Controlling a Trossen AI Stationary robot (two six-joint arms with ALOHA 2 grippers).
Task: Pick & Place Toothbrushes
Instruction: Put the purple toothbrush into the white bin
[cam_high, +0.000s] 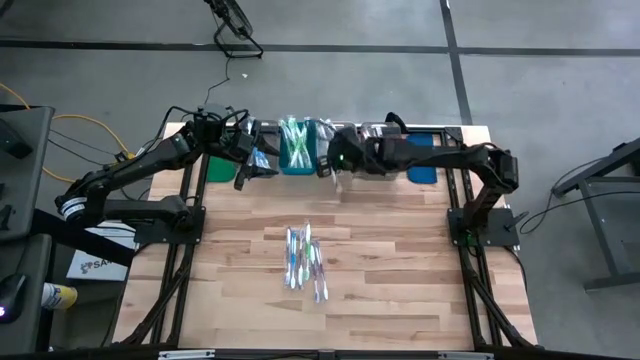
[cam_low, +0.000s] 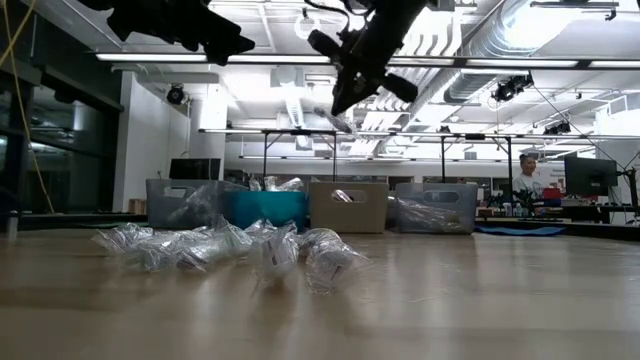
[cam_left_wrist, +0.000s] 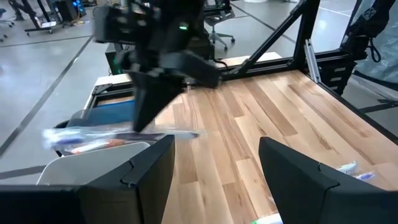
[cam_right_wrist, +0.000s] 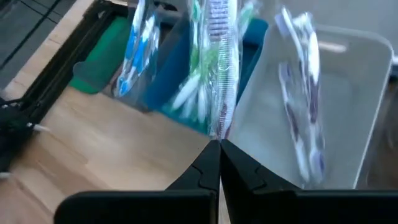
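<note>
Clear plastic wrapping glints around the toothbrushes (cam_high: 305, 262), which lie in a loose heap near the middle of the wooden desk (cam_high: 400, 290). More wrapped ones sit in the row of bins along the far edge: some with green handles fill the teal bin (cam_high: 299, 146), and the right wrist view shows a few with purple handles inside the grey bin (cam_right_wrist: 348, 112).

The right hand (cam_high: 338, 178) hangs above the far part of the desk, just in front of the grey bin. Its fingers are pressed together on 1 wrapped toothbrush (cam_right_wrist: 222, 74), pinched by the end of its clear wrapper, so the packet sticks out past the fingertips; in the low view it hangs high over the desk.

The left hand (cam_high: 250, 172) hovers beside the teal bin, close to the right one, its 2 fingers (cam_left_wrist: 149, 168) spread apart with nothing between them.

A person (cam_low: 526, 180) shows far back in the room.
</note>
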